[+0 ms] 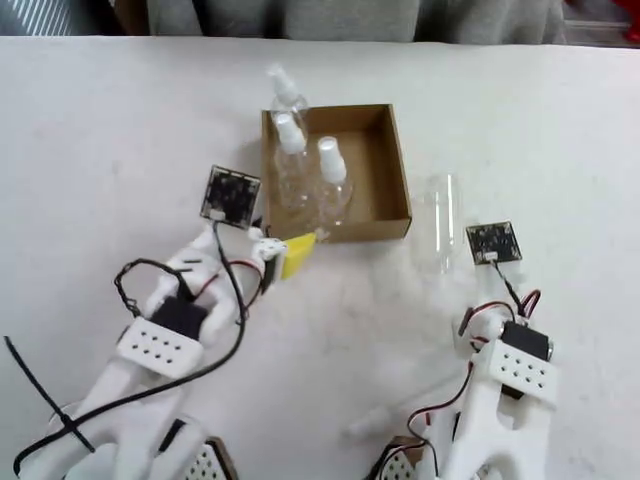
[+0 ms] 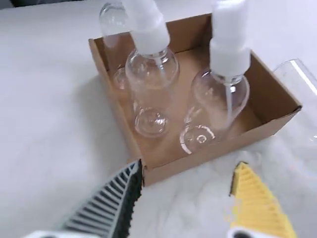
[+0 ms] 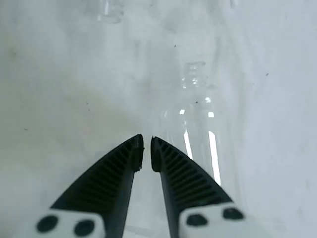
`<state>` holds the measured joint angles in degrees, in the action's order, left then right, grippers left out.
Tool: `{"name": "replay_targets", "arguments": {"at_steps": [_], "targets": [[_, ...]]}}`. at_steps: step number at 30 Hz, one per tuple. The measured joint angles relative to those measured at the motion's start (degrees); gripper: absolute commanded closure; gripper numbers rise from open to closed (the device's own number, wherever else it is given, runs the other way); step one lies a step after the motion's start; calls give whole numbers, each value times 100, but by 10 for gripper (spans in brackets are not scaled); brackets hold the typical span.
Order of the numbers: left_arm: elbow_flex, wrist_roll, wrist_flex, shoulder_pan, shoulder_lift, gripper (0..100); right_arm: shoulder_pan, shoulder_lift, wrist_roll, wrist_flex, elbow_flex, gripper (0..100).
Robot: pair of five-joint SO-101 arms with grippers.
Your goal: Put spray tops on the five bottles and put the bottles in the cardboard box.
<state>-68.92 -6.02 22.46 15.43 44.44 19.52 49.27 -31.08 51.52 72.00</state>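
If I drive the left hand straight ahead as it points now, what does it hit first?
Probably the near wall of the cardboard box, just ahead of the left hand; bottles stand behind it inside. Height is hard to judge.

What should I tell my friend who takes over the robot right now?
Left hand: open, empty, by a near corner of the cardboard box.
Right hand: shut, empty, pointing at a bare bottle lying on the table.
Done: three capped bottles stand in the box.
Left: two more bottles need tops and boxing, starting with that bare one.
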Motion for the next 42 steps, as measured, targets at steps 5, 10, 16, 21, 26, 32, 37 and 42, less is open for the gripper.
{"name": "replay_targets", "arguments": {"at_steps": [5,10,16,21,26,32,37,42], "targets": [[0,0,229,-369,9,950,-18,0,0,607,-659,984],[-97,0,246,-624,9,978,-264,0,0,1169,-1433,984],[-624,0,255,-949,26,976,-677,0,237,1723,-2453,984],[-897,0,264,-1371,26,976,-1257,-9,299,2110,-3209,982],[-1213,0,273,-1591,26,976,-1758,-695,316,2382,-4000,902],[-1231,730,1055,-1626,176,976,-1943,-2321,686,2523,-5169,894],[-1231,1503,1679,-1618,545,976,-2189,-3534,747,2523,-6075,893],[-1354,1626,1688,-1618,888,976,-2549,-4563,747,2523,-6822,893]]}}
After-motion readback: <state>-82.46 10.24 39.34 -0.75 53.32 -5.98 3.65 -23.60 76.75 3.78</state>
